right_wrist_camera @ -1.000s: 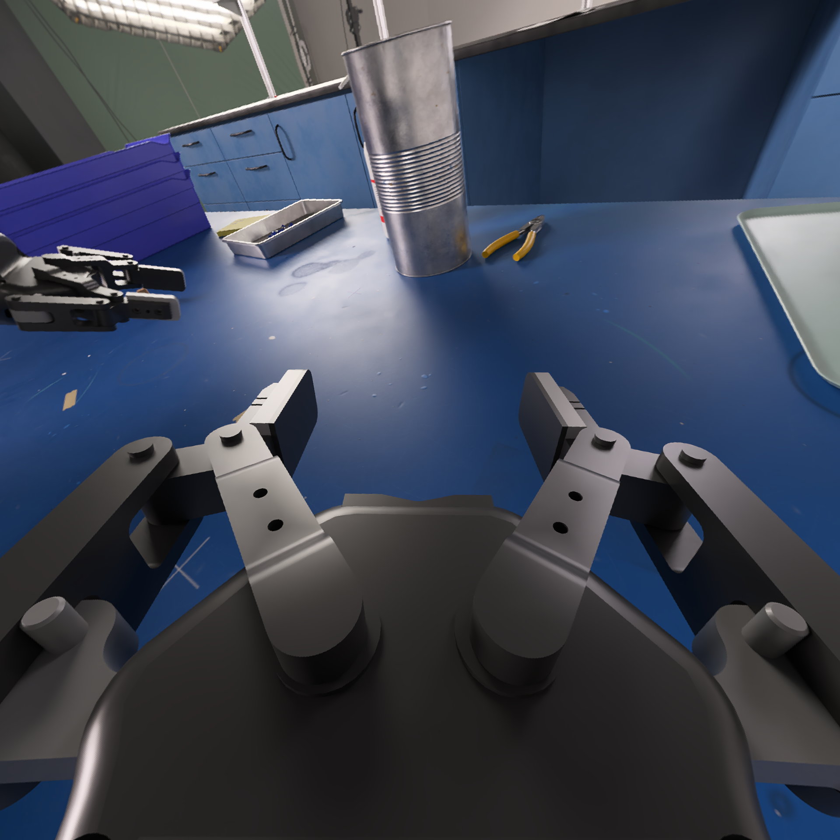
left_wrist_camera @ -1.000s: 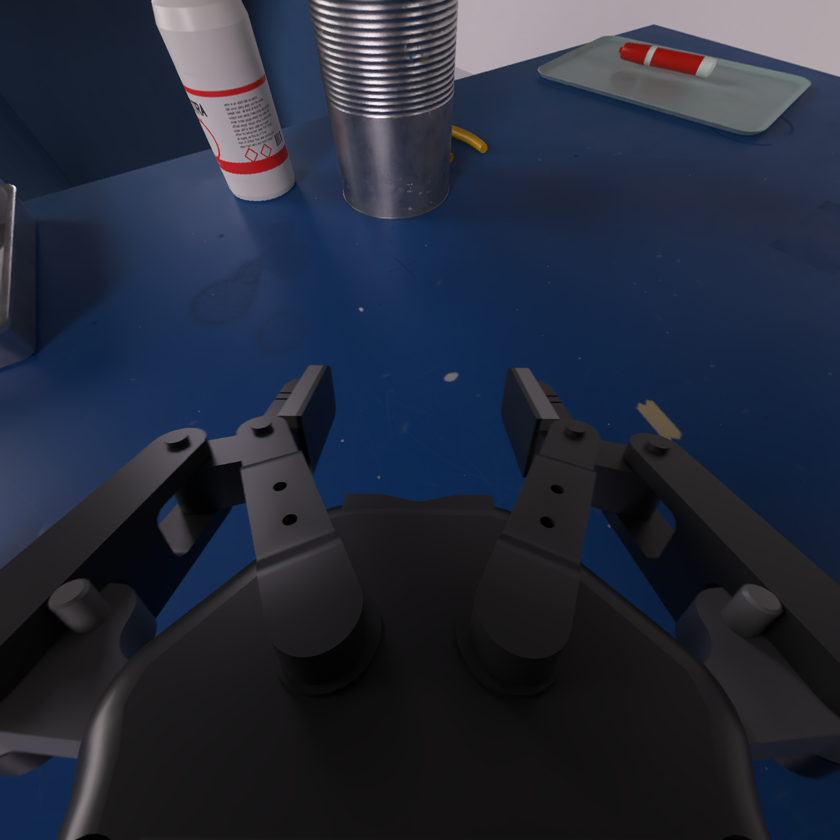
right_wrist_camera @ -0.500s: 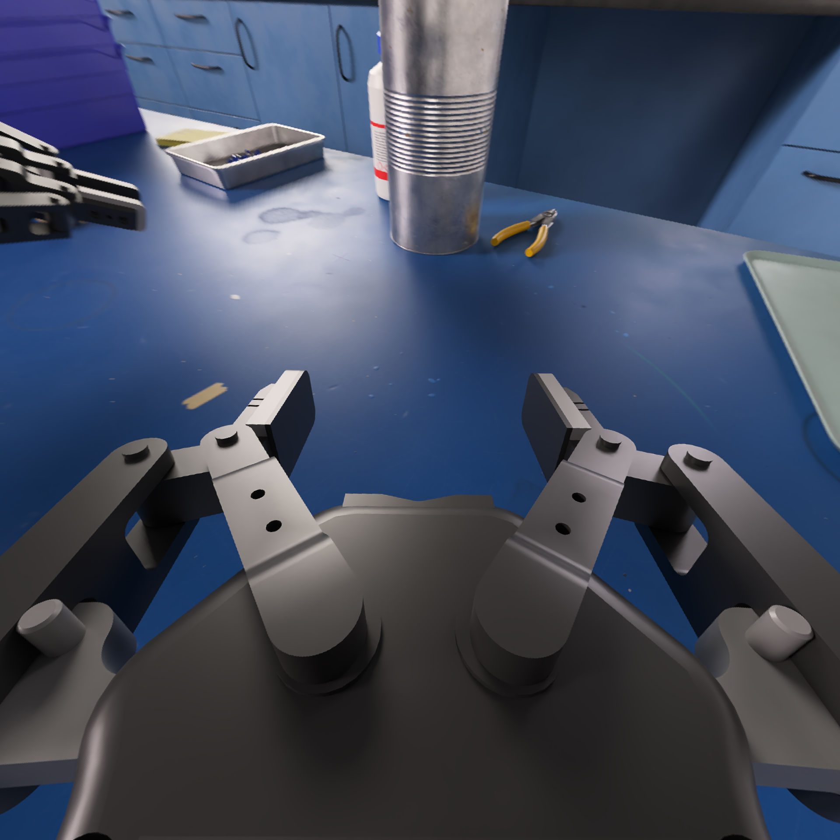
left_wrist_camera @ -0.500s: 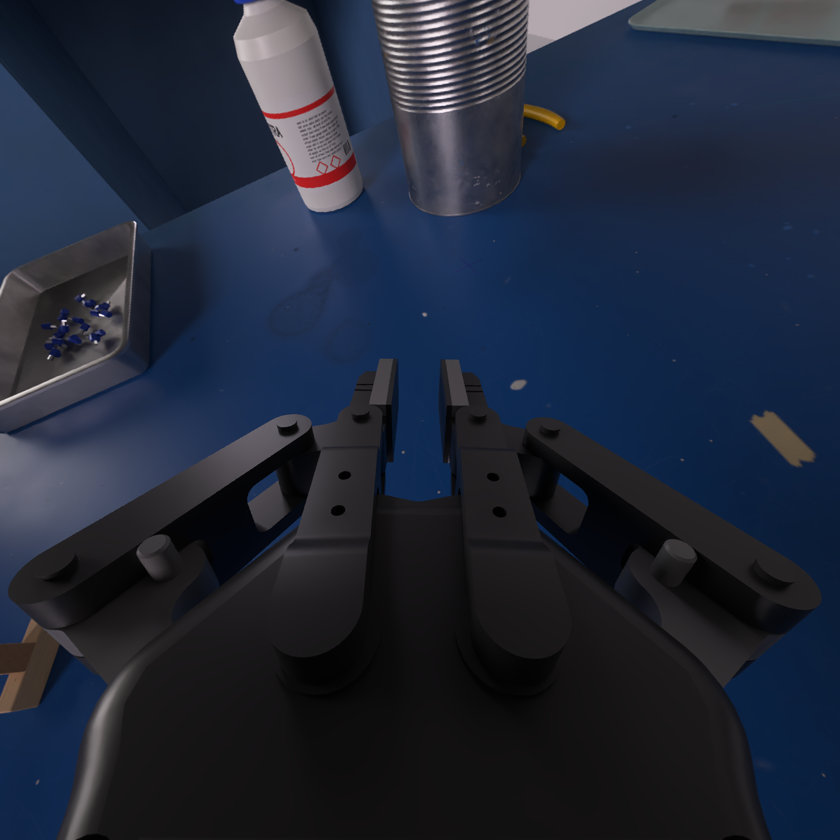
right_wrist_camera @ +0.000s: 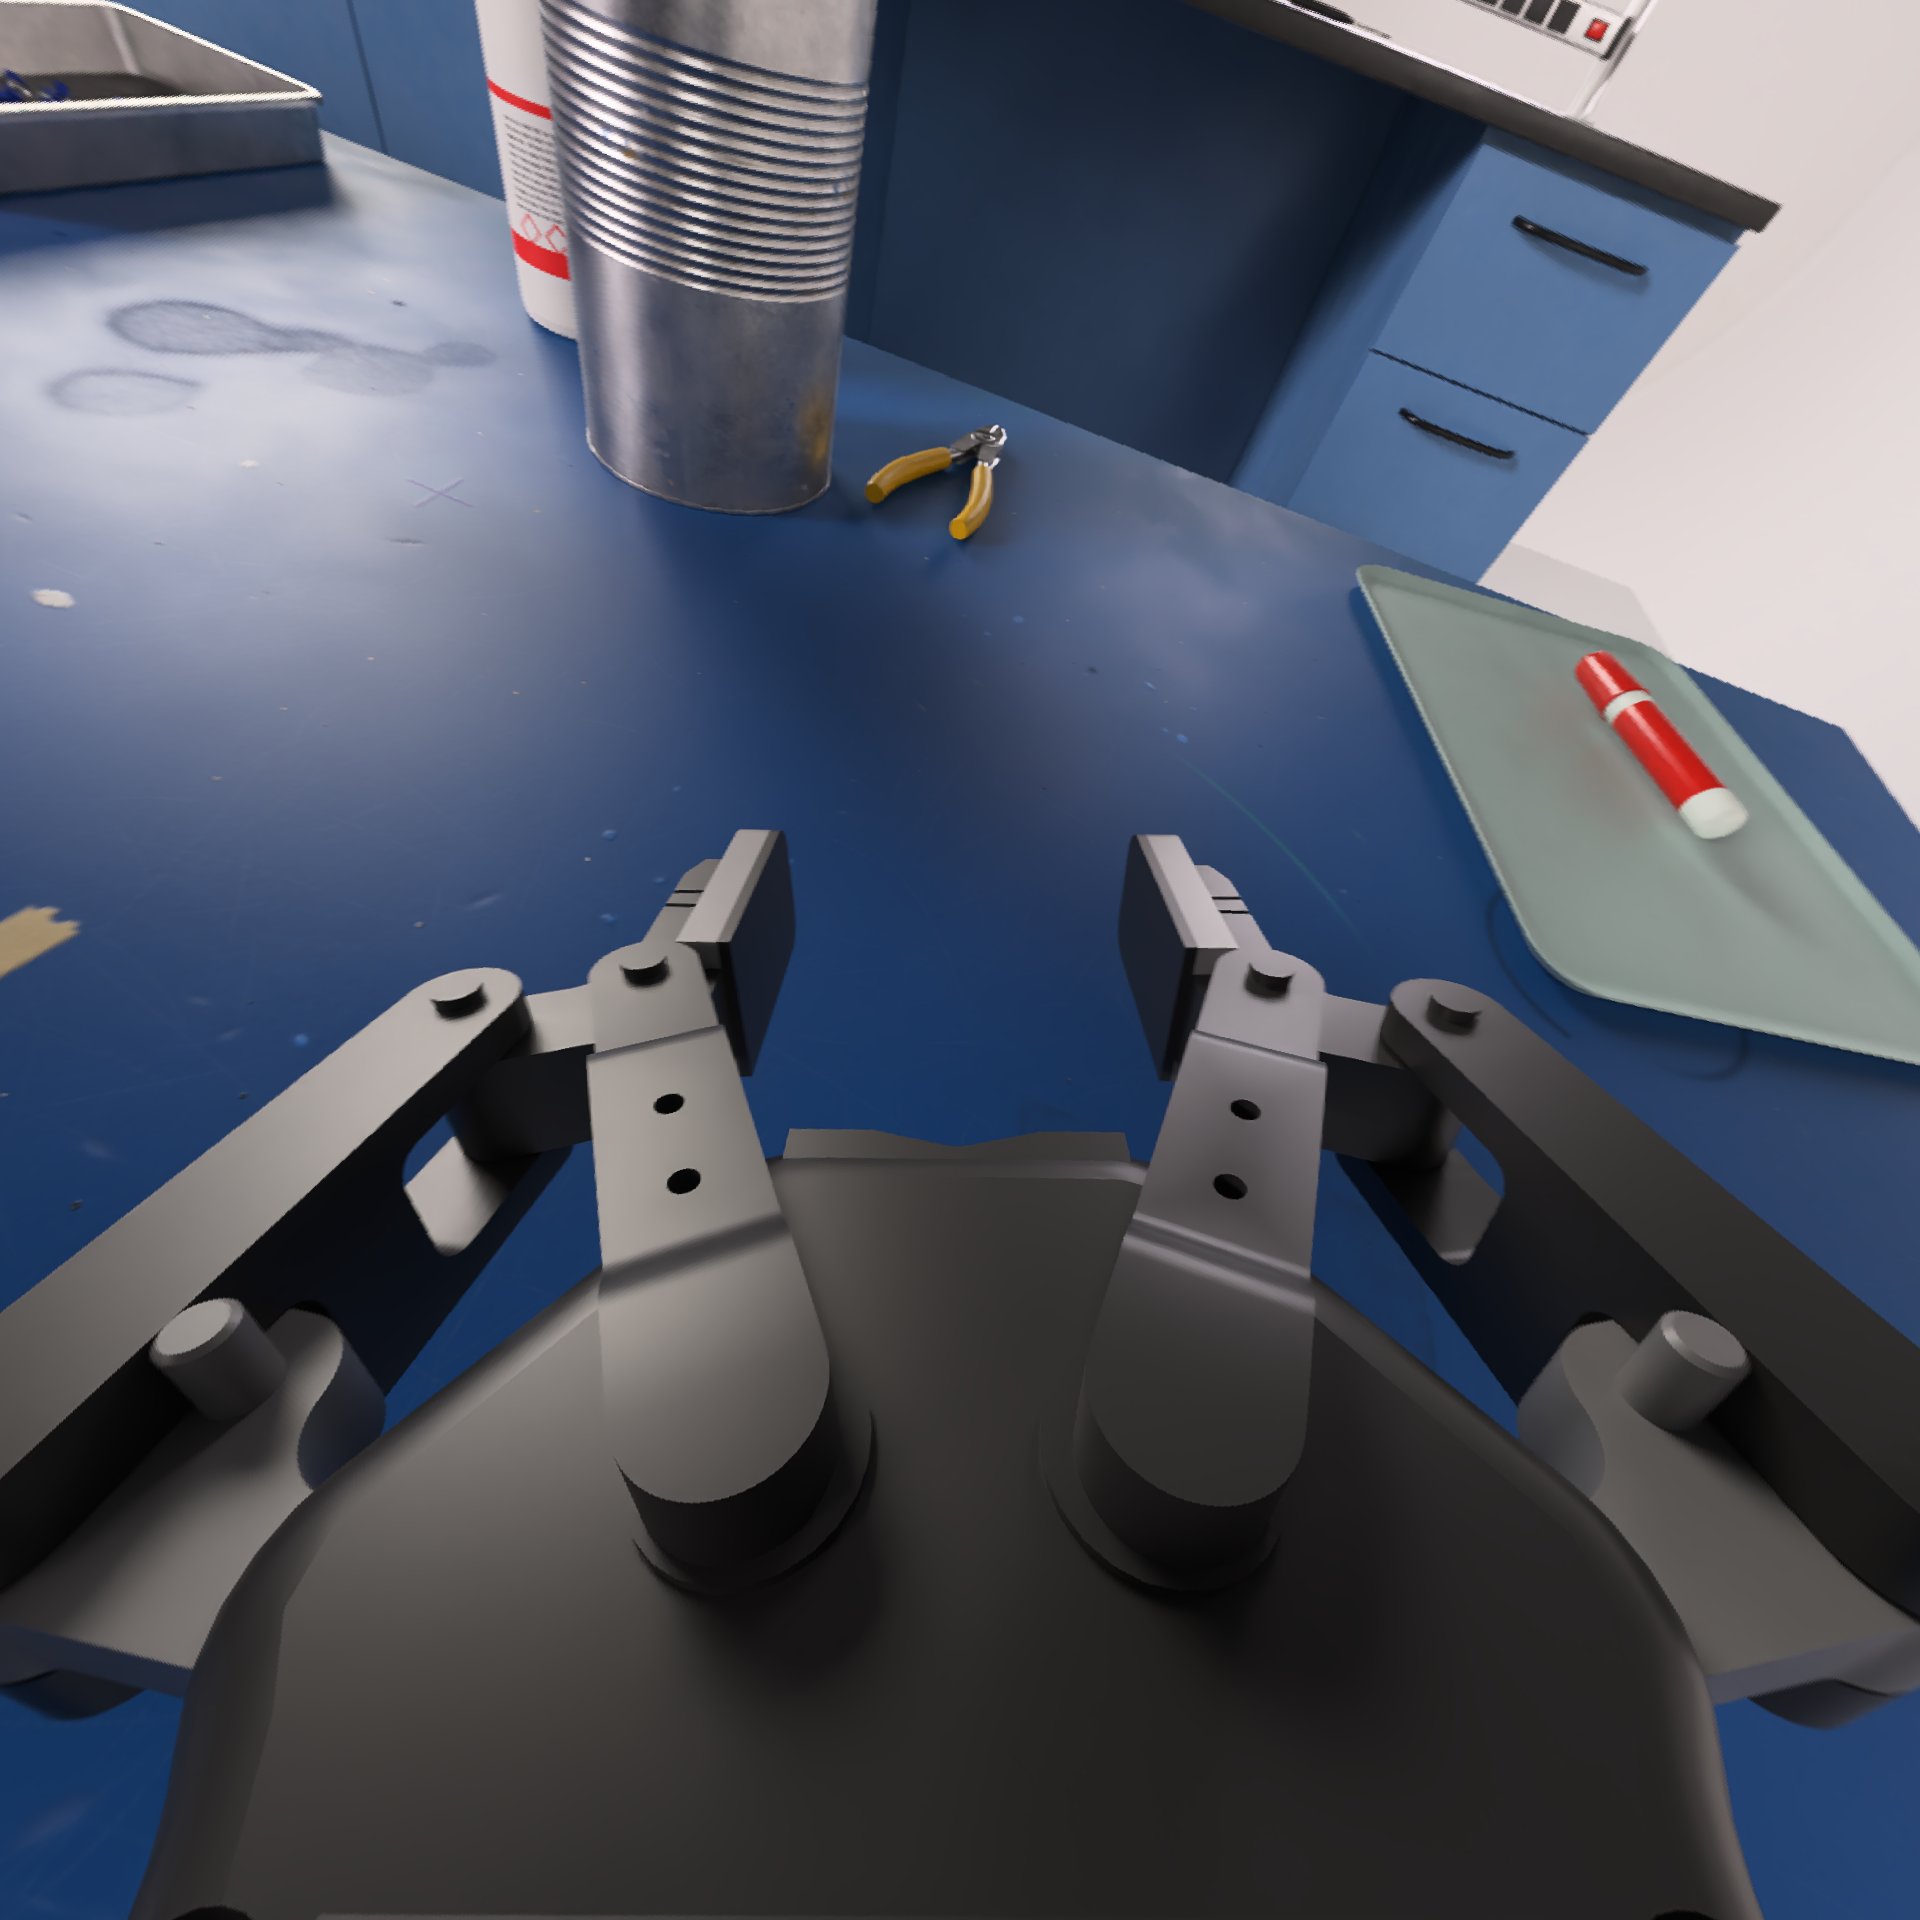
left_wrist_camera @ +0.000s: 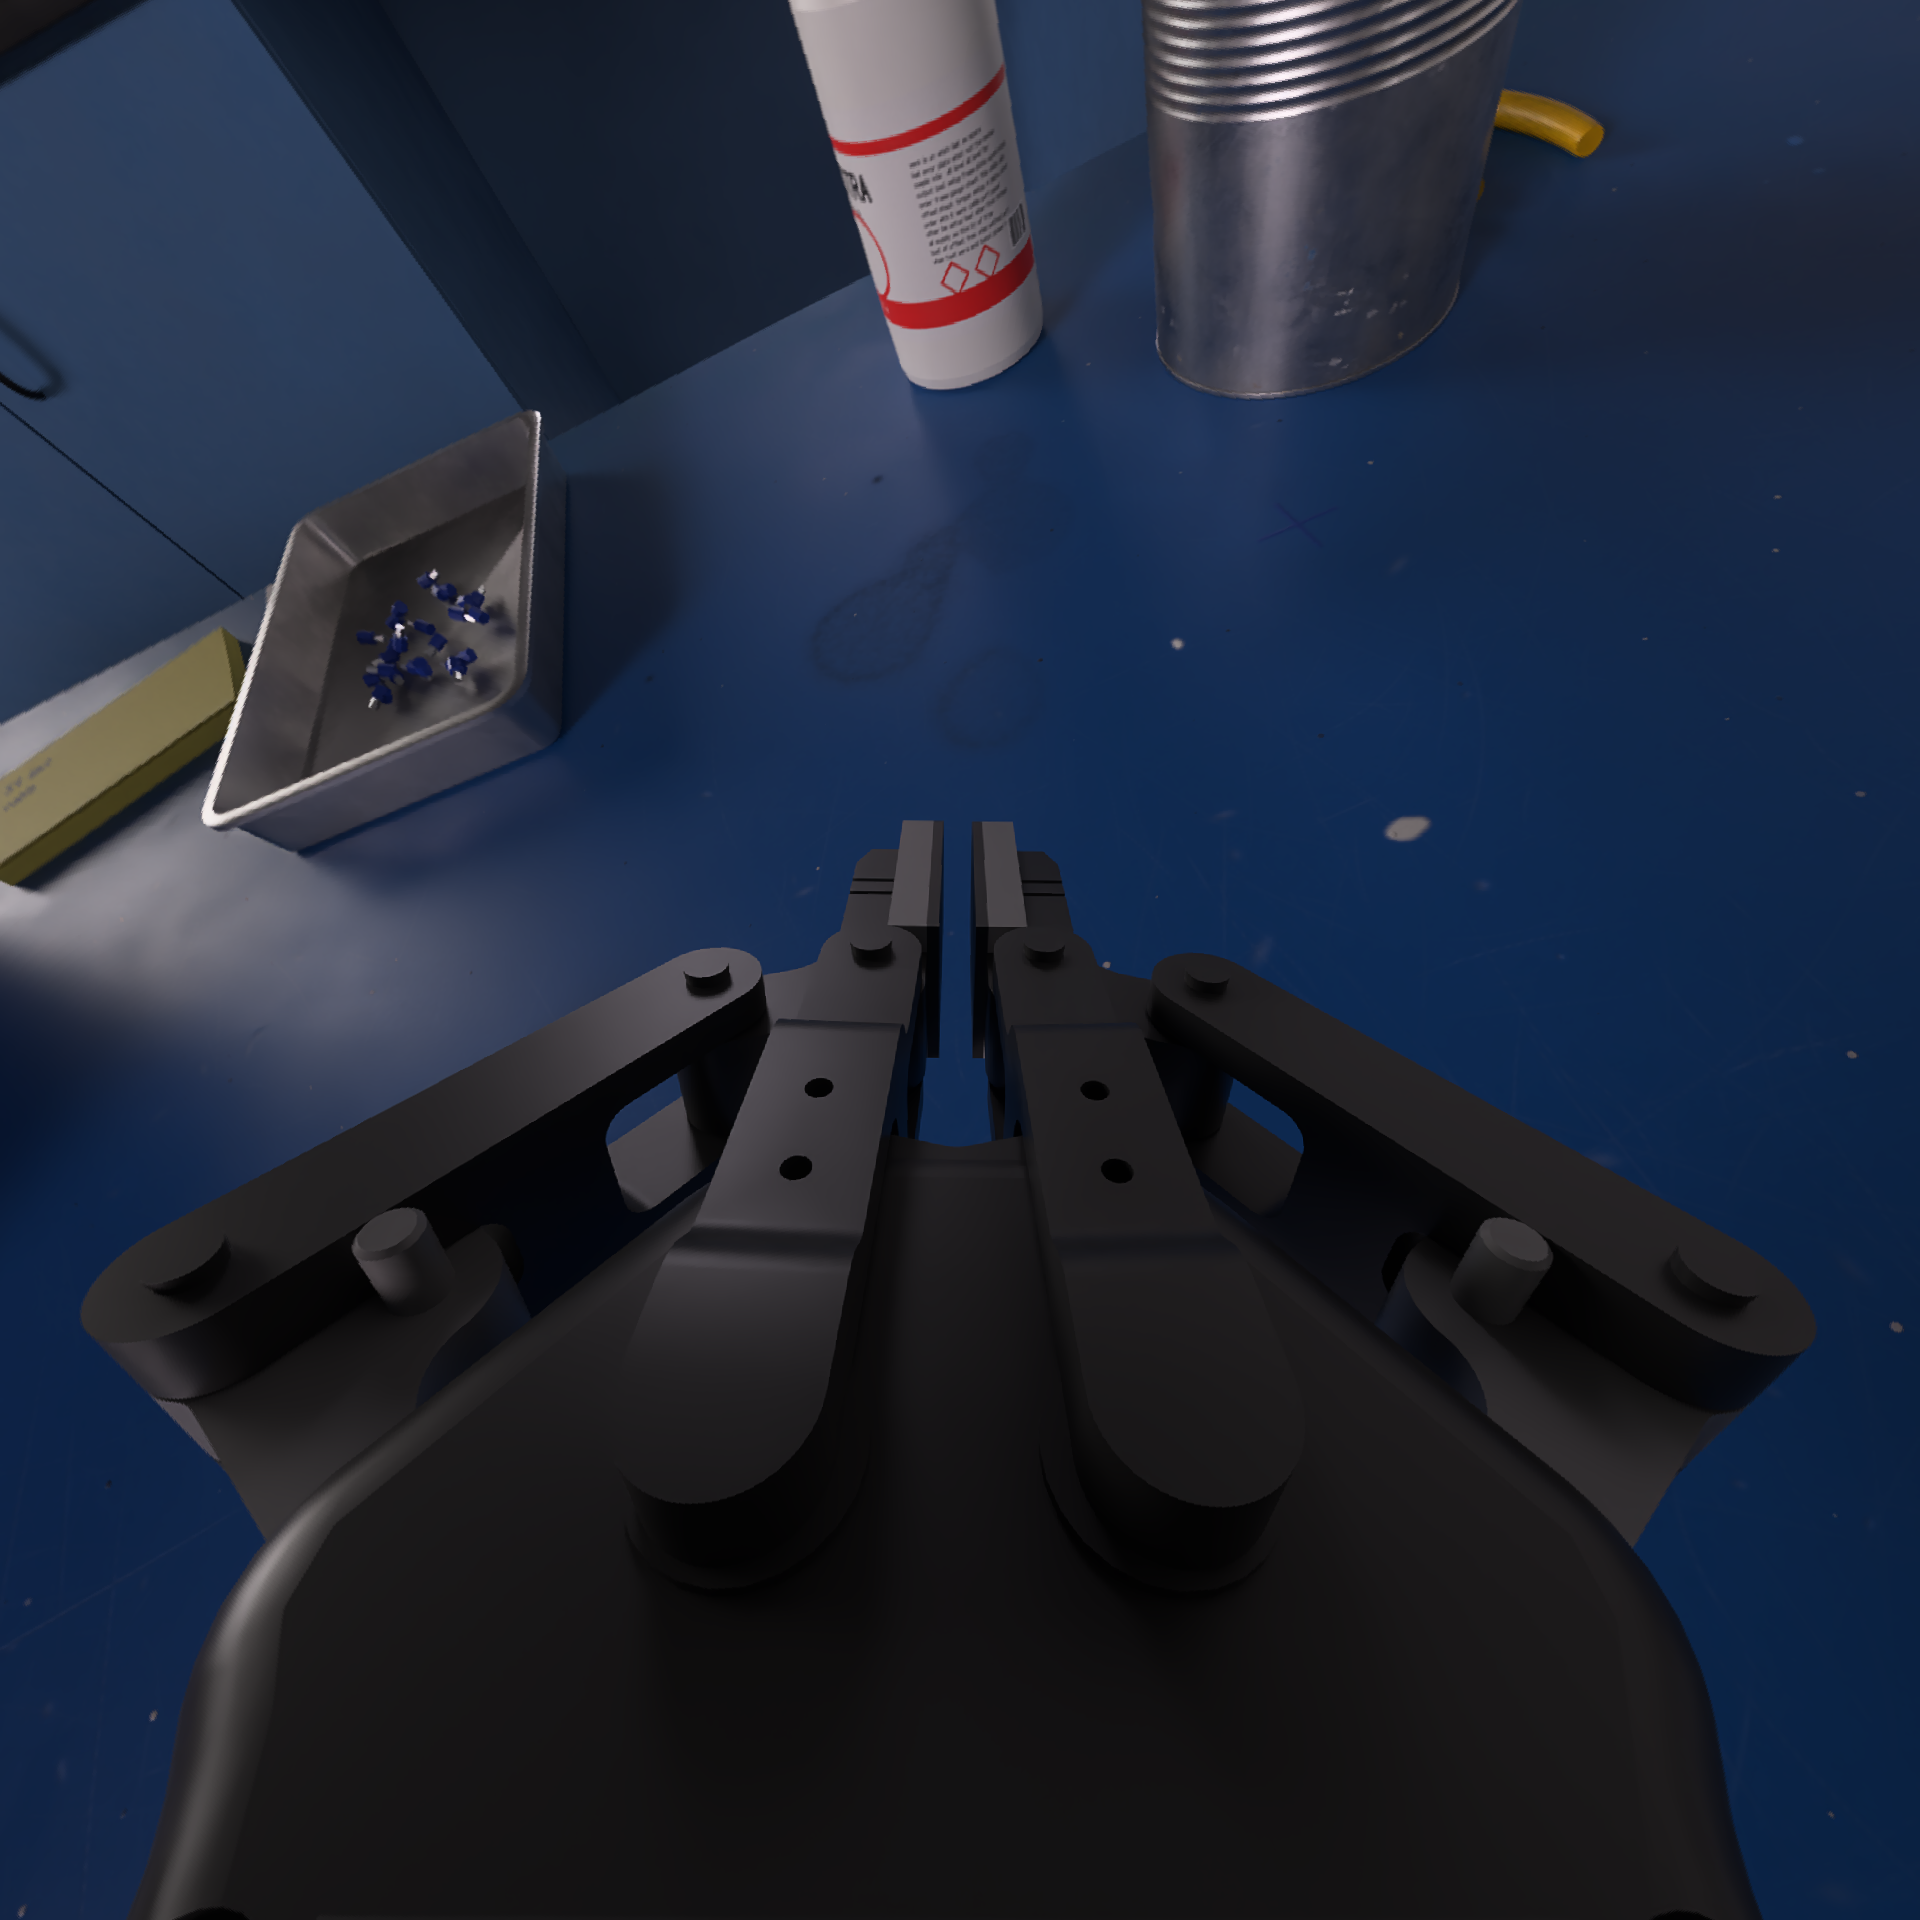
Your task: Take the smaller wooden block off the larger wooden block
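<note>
Jaws of the left gripper [left_wrist_camera: 957,873] are drawn almost together with only a thin slit between the pads, and nothing sits in it; they hang over the bare blue desk [left_wrist_camera: 1351,935]. Those of the right gripper [right_wrist_camera: 956,925] are spread wide and hold nothing, also above bare desk. Neither wooden block shows in either view, so their place cannot be told. Ahead of the left gripper stand a white bottle with a red band [left_wrist_camera: 935,197] and, just to its right, a ribbed metal can [left_wrist_camera: 1309,197], with a yellow handle tip [left_wrist_camera: 1548,120] poking out behind the can. To the left lies a metal tray [left_wrist_camera: 312,790] holding small blue pieces [left_wrist_camera: 416,639], and a flat olive box [left_wrist_camera: 104,748] lies beside it. From the right wrist, yellow-handled pliers [right_wrist_camera: 945,478] lie just right of the can, and a pale green tray [right_wrist_camera: 1621,925] at the desk's right edge carries a red and white marker [right_wrist_camera: 1652,743]. A scrap of tan tape [right_wrist_camera: 31,935] lies at far left.
</note>
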